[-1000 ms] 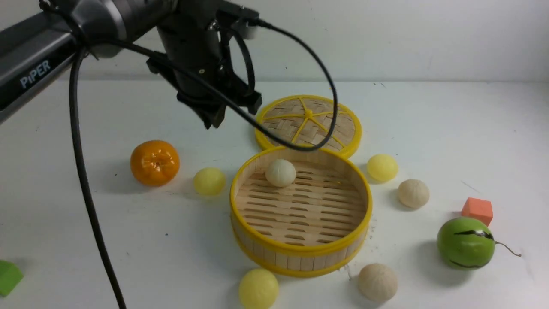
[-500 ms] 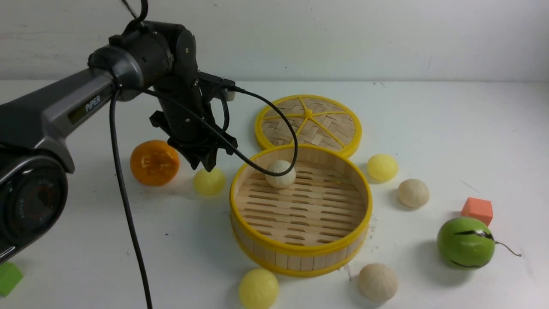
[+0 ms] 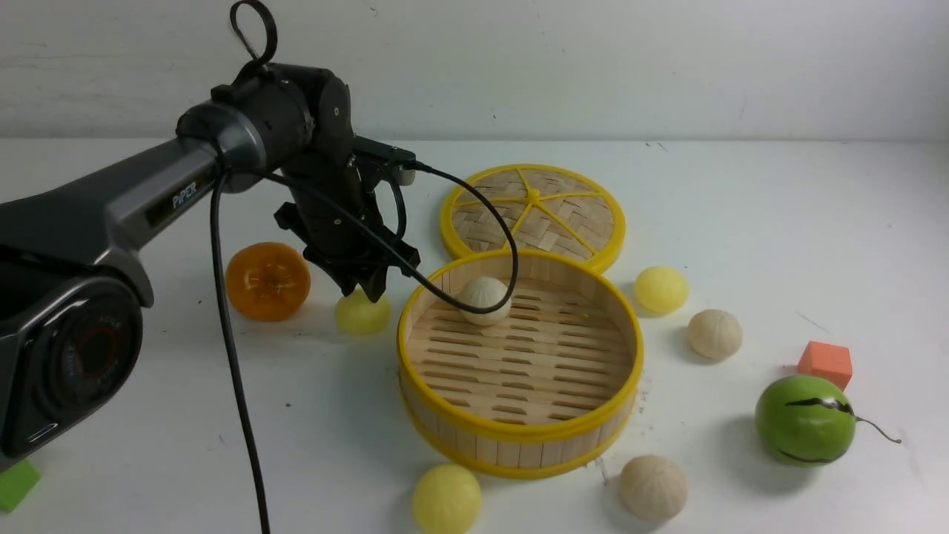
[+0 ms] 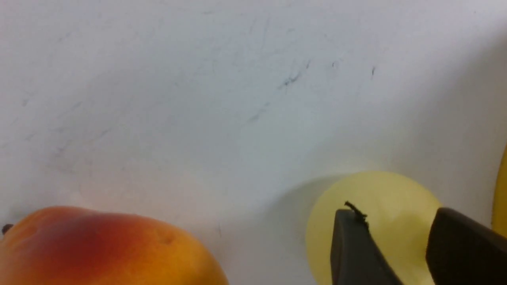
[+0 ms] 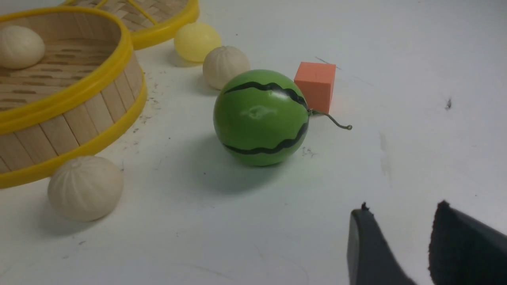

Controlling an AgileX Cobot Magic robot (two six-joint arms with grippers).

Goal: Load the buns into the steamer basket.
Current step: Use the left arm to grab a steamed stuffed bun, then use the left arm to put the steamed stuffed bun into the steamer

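The steamer basket (image 3: 519, 434) stands mid-table with one beige pleated bun (image 3: 484, 300) on its slats. My left gripper (image 3: 368, 288) hangs open just above a pale yellow bun (image 3: 362, 314) beside the basket's left wall. In the left wrist view that bun (image 4: 376, 198) shows between and behind the parted fingers of the gripper (image 4: 396, 213), not gripped. Other buns lie loose: yellow (image 3: 660, 289) and beige (image 3: 714, 334) on the right, yellow (image 3: 446, 499) and beige (image 3: 652, 487) in front. My right gripper (image 5: 402, 208) is open over bare table, out of the front view.
An orange (image 3: 268, 281) sits left of the yellow bun under my left gripper. The woven lid (image 3: 534, 215) lies behind the basket. A green ball with a stem (image 3: 805, 420) and an orange cube (image 3: 824, 364) sit at the right; a green block (image 3: 13, 483) at the front left edge.
My left arm has come down from higher up to just over the yellow bun beside the basket. The right gripper's reading has held steady.
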